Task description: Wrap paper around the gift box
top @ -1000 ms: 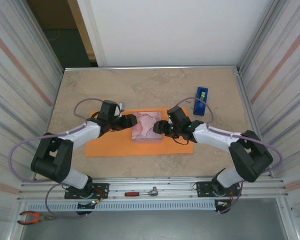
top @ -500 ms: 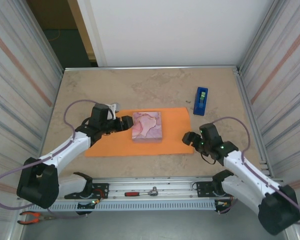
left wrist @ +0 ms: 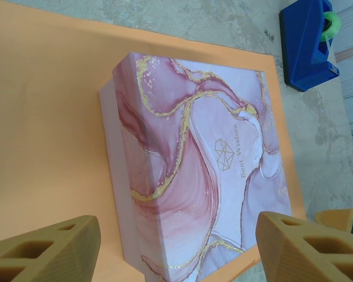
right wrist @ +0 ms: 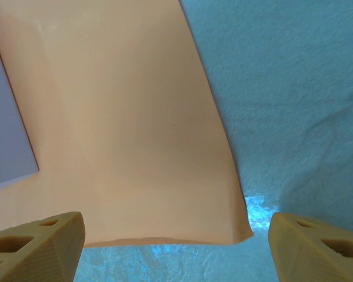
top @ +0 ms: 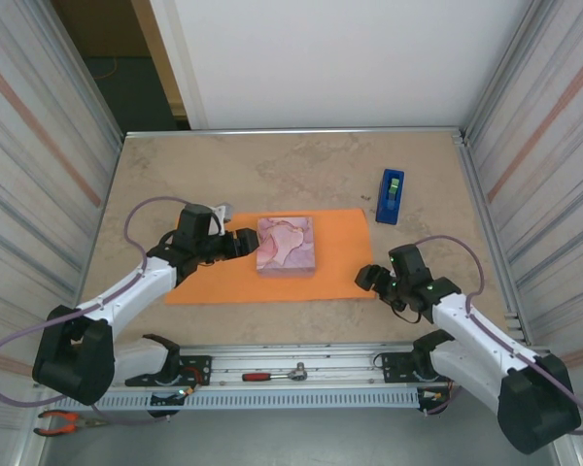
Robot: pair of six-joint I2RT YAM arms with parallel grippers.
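Orange rectangular paper sheet (top: 342, 254) lies flat, unfolded, on beige worktop (top: 272, 175); pink-white marbled square gift box (top: 287, 245) sits on it. Left tool (top: 243, 243), right tool (top: 365, 280): both wide, empty. Box placed; all folds left.

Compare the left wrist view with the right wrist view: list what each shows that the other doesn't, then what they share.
Left wrist: the gift box lid's pink marbling, gold veins and "Best Wishes" print, plus the blue tape dispenser.
Right wrist: a free corner of the paper lying on the table; a plain lilac patch at the left edge may be the box's side.
Shared: orange paper, bare table, and tan fingers spread wide, the left end effector and the right end effector both open.
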